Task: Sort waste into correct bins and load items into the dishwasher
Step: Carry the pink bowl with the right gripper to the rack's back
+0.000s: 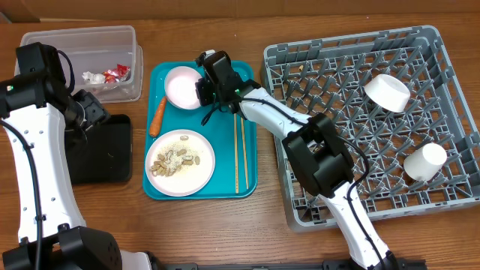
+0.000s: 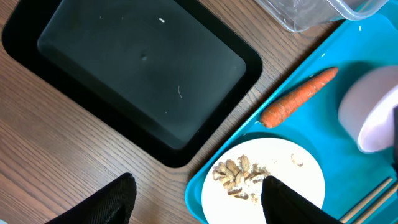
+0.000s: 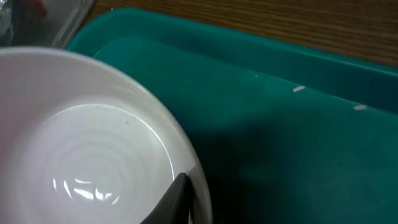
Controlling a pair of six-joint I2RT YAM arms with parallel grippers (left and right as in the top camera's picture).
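the right gripper (image 1: 203,90) sits at the right rim of the pink-sided bowl (image 3: 93,155), which stands upright at the far end of the teal tray (image 3: 280,143). in the wrist view one dark finger (image 3: 176,200) lies against the rim; the other is hidden, so i cannot tell whether the jaws are clamped on it or only straddling it. that is the main risk: a thin, glossy, curved rim held at one edge may pivot or slip once lifted, and the bowl would drop back onto the tray.

the carrot (image 1: 157,117) lies near the bowl, and the plate (image 1: 180,163) of shells and rice scraps sits beyond it. a tilting bowl could knock the carrot or scatter the scraps. the chopsticks (image 1: 239,154) lie along the tray's right side, under the likely path to the dish rack (image 1: 352,187), so a low carry might sweep them. the rack holds another bowl (image 1: 387,91) and a cup (image 1: 425,161), and a careless set-down could catch on the pegs.

further left, the left gripper (image 2: 196,208) hangs spread wide and empty above the black tray (image 2: 143,68). both arms reaching onto the teal tray might collide. the clear tub (image 1: 79,52) holds wrappers (image 1: 105,75).
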